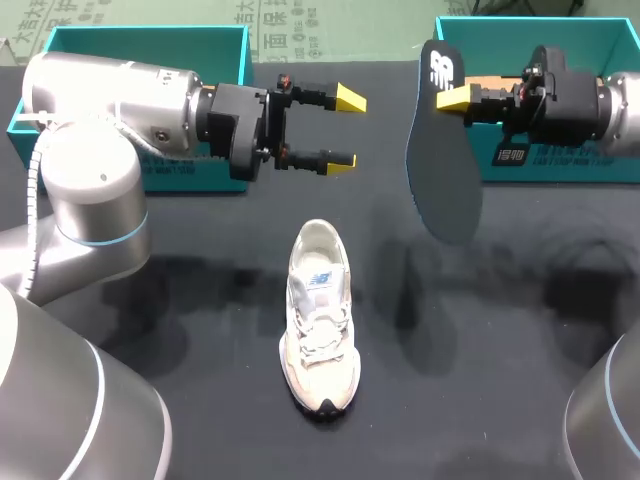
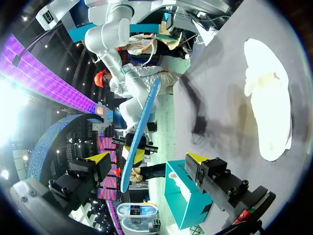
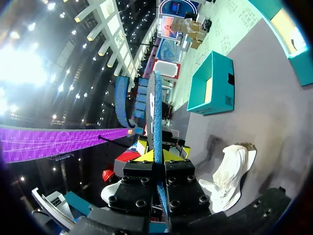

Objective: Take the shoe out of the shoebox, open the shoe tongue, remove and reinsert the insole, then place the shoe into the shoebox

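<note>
Between the yellow tips of the right gripper [image 1: 452, 97], at the far right of the table [image 1: 520, 340]: pinches the dark insole [image 1: 445, 170] from both sides near its narrower upper end, fingers closed down to the thickness of the sheet. In the right wrist view, shows the right gripper [image 3: 157, 155] from behind, with the blue rim of the insole [image 3: 155, 107] standing edge-on straight out of the closed fingers. Holds it in the air, broad end hanging down, clear of the tabletop, just beside the near corner of the right shoebox [image 1: 540, 45]. Across from it, on the left gripper [image 1: 345, 128]: spreads the two fingers wide, grips nothing, touches nothing. Hovers above the table in front of the left shoebox [image 1: 150, 45], tips pointed toward the insole but well apart from it. In the left wrist view, takes in the insole [image 2: 139, 132] edge-on ahead of the parted left gripper [image 2: 149, 161], with the right shoebox [image 2: 188, 200] near it. Farther out, nearer the front edge and about midway between the arms: the pale shoe [image 1: 320, 320], upright on its sole on the dark tabletop, toe toward the front, outside both boxes, touched by neither gripper.
</note>
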Tool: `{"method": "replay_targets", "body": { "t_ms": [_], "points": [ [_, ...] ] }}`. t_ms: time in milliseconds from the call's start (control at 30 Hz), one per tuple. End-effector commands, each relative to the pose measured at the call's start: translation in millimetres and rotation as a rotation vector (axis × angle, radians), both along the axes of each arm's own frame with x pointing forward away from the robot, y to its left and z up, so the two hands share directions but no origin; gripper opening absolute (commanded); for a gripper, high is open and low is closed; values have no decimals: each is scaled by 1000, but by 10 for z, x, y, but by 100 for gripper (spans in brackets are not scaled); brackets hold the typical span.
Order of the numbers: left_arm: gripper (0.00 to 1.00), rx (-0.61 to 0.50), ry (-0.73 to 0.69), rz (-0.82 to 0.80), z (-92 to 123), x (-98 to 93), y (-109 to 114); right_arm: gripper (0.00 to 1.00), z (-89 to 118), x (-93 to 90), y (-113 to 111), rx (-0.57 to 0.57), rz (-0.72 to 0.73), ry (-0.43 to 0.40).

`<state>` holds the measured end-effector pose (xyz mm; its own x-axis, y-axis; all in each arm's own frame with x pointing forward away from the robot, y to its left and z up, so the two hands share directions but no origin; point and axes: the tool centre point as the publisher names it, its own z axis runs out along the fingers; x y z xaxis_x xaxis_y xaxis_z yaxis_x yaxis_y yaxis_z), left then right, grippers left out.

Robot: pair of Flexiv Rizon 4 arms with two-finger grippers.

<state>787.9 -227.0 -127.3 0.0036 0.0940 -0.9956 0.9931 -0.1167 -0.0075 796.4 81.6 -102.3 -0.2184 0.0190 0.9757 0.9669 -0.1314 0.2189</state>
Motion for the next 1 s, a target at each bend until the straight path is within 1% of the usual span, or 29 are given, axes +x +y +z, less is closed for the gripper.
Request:
{"method": "replay_targets", "body": {
  "t_ms": [33, 233, 267, 333, 400, 533, 633, 867, 900, 933, 1000],
  "points": [
    [100, 5, 1, -5, 18, 33, -25, 0, -14, 74, 43, -6, 15, 10],
    [100, 5, 1, -5, 18, 33, -25, 0, -14, 74, 43, -6, 15, 10],
    [100, 18, -2, 15, -3, 22, -77, 0, -14, 74, 43, -6, 15, 10],
    [100, 45, 7, 58, -32, 10, -172, 0, -55, 175, 143, -7, 48, 50],
    [100, 45, 12, 55, -51, -4, -222, 0, -108, 255, 233, -4, 73, 103],
    [100, 32, 24, 62, -59, -12, -259, 0, -198, 327, 328, 1, 88, 157],
    [100, 26, 23, 72, -64, -13, -278, 0, -251, 349, 351, -11, 78, 190],
    [100, 21, 33, 89, -111, 34, -333, 0, -318, 435, 416, -38, 68, 213],
    [96, 22, 32, 90, -123, 41, -340, 0, -333, 449, 422, -38, 69, 213],
    [90, 23, 31, 91, -129, 44, -344, 0, -340, 457, 427, -52, 67, 225],
    [87, 24, 29, 92, -146, 59, -353, 0, -358, 470, 446, -48, 71, 236]
  ]
}}
